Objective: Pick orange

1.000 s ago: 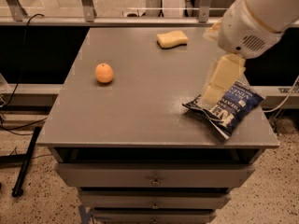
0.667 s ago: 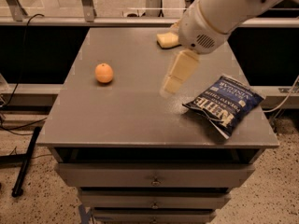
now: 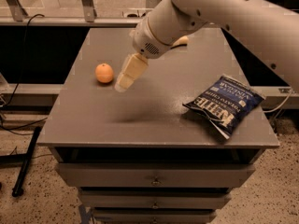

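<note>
The orange (image 3: 104, 73) is a small round fruit sitting on the left part of the grey table (image 3: 140, 115). My gripper (image 3: 125, 82) hangs above the table just right of the orange, a short gap away, at the end of the white arm that reaches in from the upper right. It holds nothing that I can see.
A blue chip bag (image 3: 225, 104) lies near the table's right front edge. A pale yellow sponge (image 3: 181, 41) at the back is mostly hidden behind my arm. Drawers sit under the tabletop. A black cable and stand leg lie on the floor at left.
My arm has swung left across the table, from above the chip bag to just beside the orange. The orange and the bag have not moved.
</note>
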`<state>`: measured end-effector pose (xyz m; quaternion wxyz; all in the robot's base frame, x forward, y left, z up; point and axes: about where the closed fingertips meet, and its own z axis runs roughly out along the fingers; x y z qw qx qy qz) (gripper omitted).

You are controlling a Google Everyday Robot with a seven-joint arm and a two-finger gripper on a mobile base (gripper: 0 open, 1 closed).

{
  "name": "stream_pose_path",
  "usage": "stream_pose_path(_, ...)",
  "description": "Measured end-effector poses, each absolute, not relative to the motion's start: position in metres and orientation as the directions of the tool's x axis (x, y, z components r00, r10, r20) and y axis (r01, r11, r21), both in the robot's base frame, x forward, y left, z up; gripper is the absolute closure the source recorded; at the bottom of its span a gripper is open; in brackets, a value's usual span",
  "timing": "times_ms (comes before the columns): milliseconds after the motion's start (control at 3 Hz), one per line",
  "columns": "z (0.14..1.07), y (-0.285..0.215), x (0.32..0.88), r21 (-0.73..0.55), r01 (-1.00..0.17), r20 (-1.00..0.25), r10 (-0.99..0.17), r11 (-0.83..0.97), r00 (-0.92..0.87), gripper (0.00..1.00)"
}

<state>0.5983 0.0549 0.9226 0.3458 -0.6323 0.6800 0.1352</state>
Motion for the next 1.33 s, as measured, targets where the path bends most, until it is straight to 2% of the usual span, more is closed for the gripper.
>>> stream_pose_path(333, 0.901, 0.099, 0.61, -0.193, -0.97, -0.692, -0.721, 0.151, 0.025, 0.0)
stream_pose_path(1000, 0.862, 0.141, 0.631, -0.091, -0.984, -0.727, -0.685, 0.15, -0.038, 0.0)
stream_pose_path(1333, 0.845, 0.146, 0.637, -0.051, -0.986, -0.73, -0.68, 0.159, -0.071, 0.18)
